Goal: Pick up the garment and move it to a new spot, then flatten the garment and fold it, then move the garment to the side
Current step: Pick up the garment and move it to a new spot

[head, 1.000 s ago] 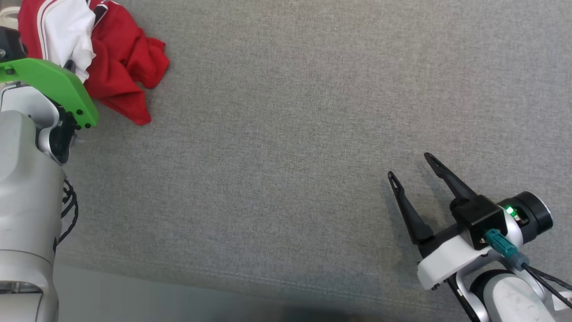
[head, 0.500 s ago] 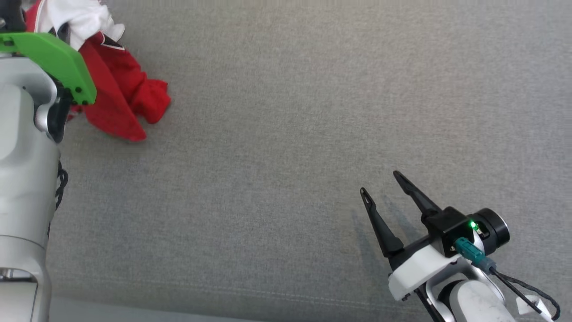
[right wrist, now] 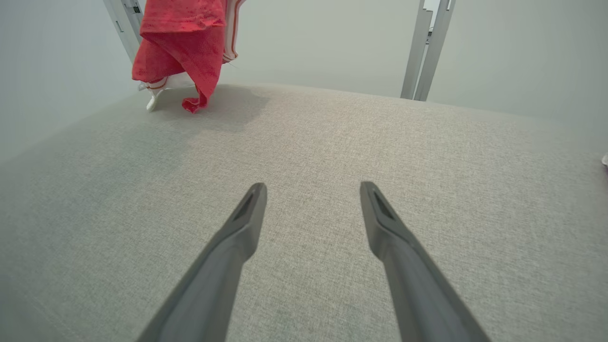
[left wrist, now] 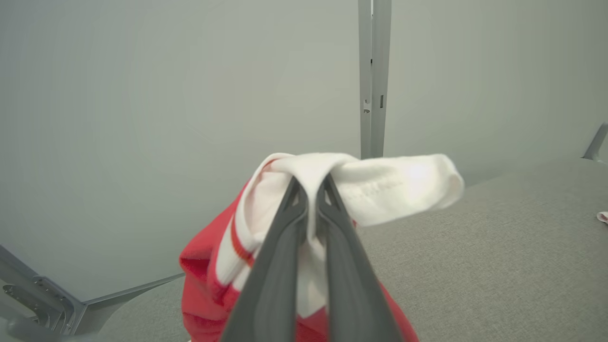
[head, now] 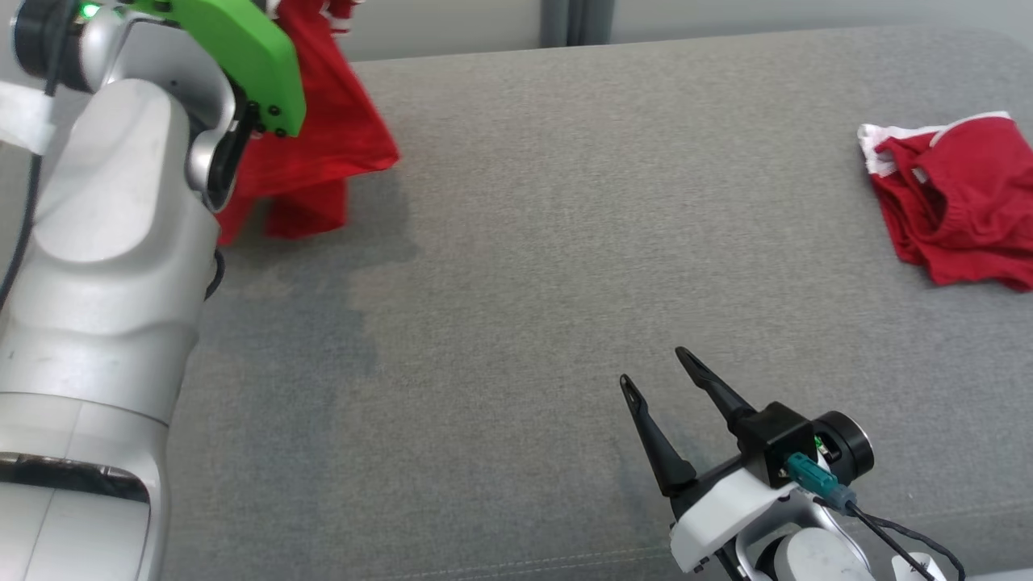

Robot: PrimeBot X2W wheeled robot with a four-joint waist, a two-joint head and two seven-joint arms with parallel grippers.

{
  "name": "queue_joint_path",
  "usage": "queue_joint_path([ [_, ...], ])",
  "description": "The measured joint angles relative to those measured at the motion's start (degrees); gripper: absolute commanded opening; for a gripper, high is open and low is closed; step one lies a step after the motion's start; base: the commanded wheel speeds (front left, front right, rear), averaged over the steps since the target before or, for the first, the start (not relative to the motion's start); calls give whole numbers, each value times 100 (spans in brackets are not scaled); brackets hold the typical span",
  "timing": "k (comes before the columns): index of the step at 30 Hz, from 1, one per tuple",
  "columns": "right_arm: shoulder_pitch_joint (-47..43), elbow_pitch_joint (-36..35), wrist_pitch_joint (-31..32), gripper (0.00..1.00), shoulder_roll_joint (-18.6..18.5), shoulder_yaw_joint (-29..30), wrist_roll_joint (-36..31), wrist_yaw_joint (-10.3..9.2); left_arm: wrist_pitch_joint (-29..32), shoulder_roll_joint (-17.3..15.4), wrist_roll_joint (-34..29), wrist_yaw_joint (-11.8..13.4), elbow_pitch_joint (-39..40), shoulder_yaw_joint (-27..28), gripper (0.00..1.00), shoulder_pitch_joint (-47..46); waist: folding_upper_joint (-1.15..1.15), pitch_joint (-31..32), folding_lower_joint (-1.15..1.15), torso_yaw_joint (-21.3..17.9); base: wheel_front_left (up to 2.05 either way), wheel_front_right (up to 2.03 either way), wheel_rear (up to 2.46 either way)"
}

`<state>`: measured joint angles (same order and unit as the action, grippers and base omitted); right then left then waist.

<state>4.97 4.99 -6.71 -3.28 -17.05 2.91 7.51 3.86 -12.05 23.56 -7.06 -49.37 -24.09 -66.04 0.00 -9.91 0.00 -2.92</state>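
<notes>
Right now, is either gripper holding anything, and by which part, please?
The left gripper is shut on the red and white garment, pinching a white fold; the right gripper is open and empty.

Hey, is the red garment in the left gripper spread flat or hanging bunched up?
Hanging bunched. The garment drapes in folds from the left gripper, shut on its white part.

Limp red-and-white garment (head: 323,145), far left
</notes>
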Motion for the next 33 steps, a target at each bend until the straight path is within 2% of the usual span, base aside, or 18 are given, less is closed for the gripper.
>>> queue_joint_path([
  [13, -26, 236, -247, 100, 35, -69, 193, 1, -259, 703, 234, -24, 964, -401, 0, 21, 0, 343, 0, -1058, 0, 0, 0],
  [19, -12, 267, -348, 100, 34, 47, 277, 0, -426, 920, 854, -30, 1508, -703, 0, 380, 0, 328, 0, -1263, 0, 0, 0],
  [22, 10, 272, -380, 100, 35, 47, 310, 0, -430, 920, 1077, -29, 1630, -875, 0, 662, 0, 282, 0, -1210, 0, 0, 0],
  [27, 69, 298, -426, 100, 37, 41, 350, 0, -458, 877, 1226, 196, 1419, -911, 0, 1163, 0, 214, 0, -1033, 0, 0, 0],
  [33, 80, 338, -450, 100, 37, 94, 356, 0, -657, 303, 1254, 533, 968, -695, 0, 1894, 0, 197, 0, -814, 0, 0, 0],
])
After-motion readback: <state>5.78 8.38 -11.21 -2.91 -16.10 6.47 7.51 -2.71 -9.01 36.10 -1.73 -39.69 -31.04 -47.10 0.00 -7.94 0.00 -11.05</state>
